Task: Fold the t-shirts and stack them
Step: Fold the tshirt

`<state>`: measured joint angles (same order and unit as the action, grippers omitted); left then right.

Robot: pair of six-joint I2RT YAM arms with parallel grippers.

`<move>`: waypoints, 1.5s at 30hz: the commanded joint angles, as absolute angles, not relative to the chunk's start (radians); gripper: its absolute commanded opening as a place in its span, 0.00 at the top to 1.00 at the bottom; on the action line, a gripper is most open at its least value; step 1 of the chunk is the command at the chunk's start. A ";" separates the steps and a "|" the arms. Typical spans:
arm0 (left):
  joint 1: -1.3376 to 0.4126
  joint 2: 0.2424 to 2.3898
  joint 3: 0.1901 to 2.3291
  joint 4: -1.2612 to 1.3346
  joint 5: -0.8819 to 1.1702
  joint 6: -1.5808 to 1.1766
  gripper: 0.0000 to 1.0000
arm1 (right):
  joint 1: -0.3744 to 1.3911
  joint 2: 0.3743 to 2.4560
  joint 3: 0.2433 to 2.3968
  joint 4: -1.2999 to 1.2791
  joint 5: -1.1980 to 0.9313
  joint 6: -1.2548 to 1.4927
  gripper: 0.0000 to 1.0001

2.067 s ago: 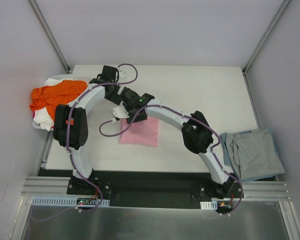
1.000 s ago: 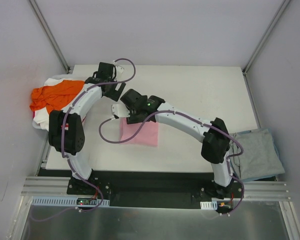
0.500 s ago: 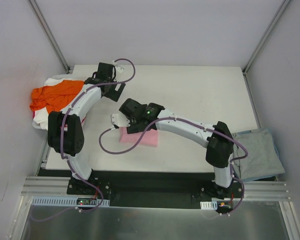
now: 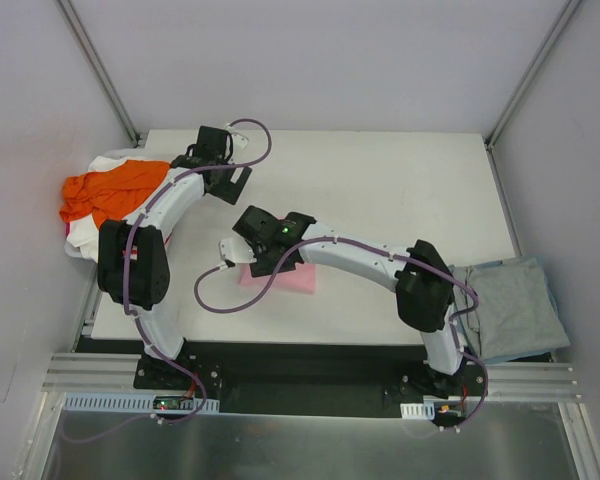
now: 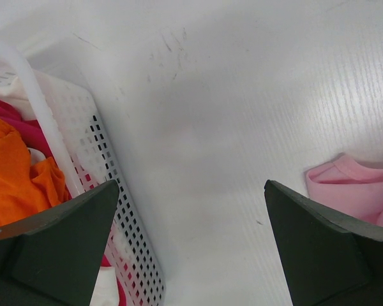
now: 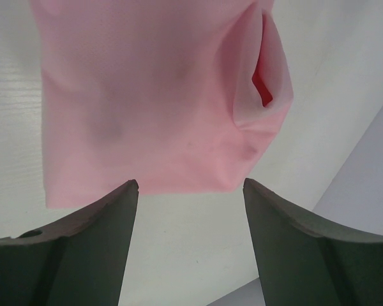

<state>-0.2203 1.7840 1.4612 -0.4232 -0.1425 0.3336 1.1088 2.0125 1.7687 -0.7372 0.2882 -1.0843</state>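
Observation:
A folded light pink t-shirt (image 4: 292,276) lies flat on the white table; in the right wrist view the pink t-shirt (image 6: 153,95) fills the upper part. My right gripper (image 4: 252,262) hovers at its far edge, open, fingertips (image 6: 131,191) just off the cloth's edge, nothing between them (image 6: 189,183). My left gripper (image 4: 235,180) is open and empty (image 5: 191,185) above bare table, between the basket and the pink t-shirt's corner (image 5: 354,188). An orange t-shirt (image 4: 105,190) lies heaped on a white one (image 4: 88,238) at the left. A grey-blue t-shirt (image 4: 510,305) lies at the right edge.
A white perforated basket (image 5: 35,95) at the table's left edge holds the orange cloth (image 5: 13,172), some white cloth and a bit of magenta cloth (image 5: 6,111). Purple cables loop over both arms. Grey walls close in the table on three sides.
My right arm has drawn its gripper nearer. The left arm has hardly moved. Both grippers stay open.

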 commanded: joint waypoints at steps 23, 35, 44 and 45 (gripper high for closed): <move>-0.207 1.798 1.479 -0.402 -0.150 0.337 0.01 | 1.085 2.091 1.873 -0.706 0.242 -1.095 0.28; -0.207 1.810 1.488 -0.396 -0.167 0.348 0.01 | 1.069 2.141 1.937 -0.716 0.213 -1.091 0.29; -0.207 1.807 1.491 -0.396 -0.169 0.336 0.00 | 1.048 2.198 1.980 -0.696 0.190 -1.115 0.30; -0.207 1.806 1.491 -0.394 -0.169 0.336 0.01 | 1.042 2.204 1.983 -0.692 0.187 -1.117 0.30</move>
